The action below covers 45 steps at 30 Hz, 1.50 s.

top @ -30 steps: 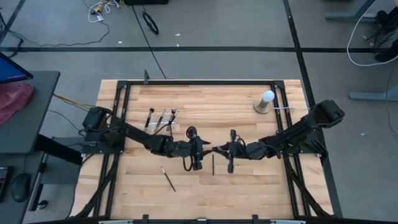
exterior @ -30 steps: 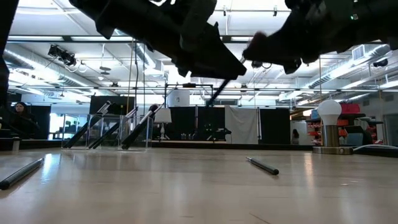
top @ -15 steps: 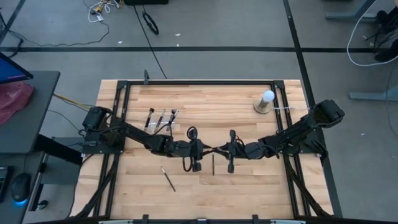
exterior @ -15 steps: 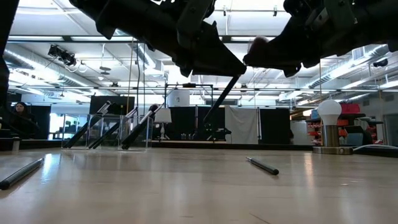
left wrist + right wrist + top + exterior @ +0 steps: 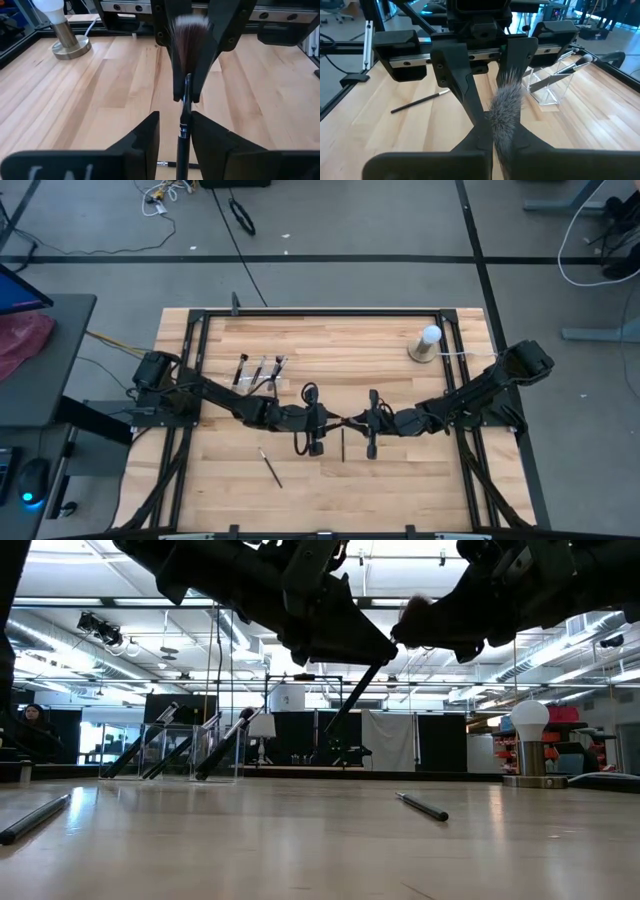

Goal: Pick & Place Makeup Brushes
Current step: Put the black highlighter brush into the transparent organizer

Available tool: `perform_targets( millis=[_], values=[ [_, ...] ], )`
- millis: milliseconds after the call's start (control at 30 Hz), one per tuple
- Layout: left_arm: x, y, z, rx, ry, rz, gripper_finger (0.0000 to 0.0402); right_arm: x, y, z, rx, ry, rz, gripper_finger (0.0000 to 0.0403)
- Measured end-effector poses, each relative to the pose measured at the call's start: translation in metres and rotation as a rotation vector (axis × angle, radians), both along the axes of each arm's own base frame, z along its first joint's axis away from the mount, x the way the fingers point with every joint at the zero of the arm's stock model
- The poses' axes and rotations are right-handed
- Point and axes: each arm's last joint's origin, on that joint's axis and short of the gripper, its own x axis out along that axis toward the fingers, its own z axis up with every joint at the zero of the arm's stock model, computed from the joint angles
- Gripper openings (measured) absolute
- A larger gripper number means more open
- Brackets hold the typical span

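Surface: wooden table (image 5: 330, 490) is carrying most of the action at its middle, with a white bulb lamp (image 5: 428, 343) standing off near the far right corner.
Handover: both arms are meeting mid-table, well above the wood, sharing one makeup brush (image 5: 184, 117).
Right gripper (image 5: 186, 92): pinching fully closed on the ferrule end, bristles fanning up between its fingers.
Left gripper (image 5: 335, 423): fingers are sitting either side of the handle with narrow gaps showing; a firm grip isn't clear yet.
Other brushes: several are leaning in the clear holder (image 5: 258, 377); two loose brushes (image 5: 270, 467) are lying on the wood, one nearer the front, one under the meeting point.
Risk: if the right lets go before the left is squeezing properly, that handle is likely sliding out and dropping to the table.
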Motion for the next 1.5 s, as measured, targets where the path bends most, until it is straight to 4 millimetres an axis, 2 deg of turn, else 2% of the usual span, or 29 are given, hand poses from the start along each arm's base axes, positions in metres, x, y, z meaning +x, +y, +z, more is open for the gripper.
perform_targets(
  millis=[167,367,667,867,967,1133,1233,1433,1500],
  values=[
    [0.001,0.002,0.000,-0.006,0.002,-0.009,0.0098,0.000,0.000,0.000,-0.002,0.000,-0.006,0.0007],
    [0.001,0.002,0.000,0.006,0.004,-0.020,0.0021,0.000,0.000,0.000,0.004,0.001,-0.015,0.0014],
    [0.000,0.001,-0.001,0.030,0.009,0.021,0.0022,-0.001,-0.001,0.001,-0.014,-0.003,-0.048,0.0087],
    [-0.007,-0.005,-0.005,0.104,0.020,0.073,0.0021,-0.011,0.000,0.010,-0.026,0.029,-0.040,0.0126],
    [-0.023,0.000,-0.011,0.076,-0.022,0.079,0.0021,-0.016,0.001,0.013,-0.018,0.047,-0.035,0.0135],
    [-0.067,0.016,-0.012,-0.009,-0.168,0.144,0.0021,-0.018,0.002,0.014,-0.008,0.055,-0.034,0.0135],
    [-0.091,0.020,-0.002,-0.022,-0.238,0.204,0.0021,-0.018,0.002,0.015,-0.007,0.051,-0.034,0.0132],
    [-0.134,0.020,0.033,0.002,-0.363,0.340,0.0021,-0.017,0.002,0.016,0.000,0.039,-0.037,0.0126],
    [-0.150,0.024,0.040,0.025,-0.371,0.398,0.0021,-0.017,0.002,0.016,0.000,0.036,-0.037,0.0125]
  ],
)
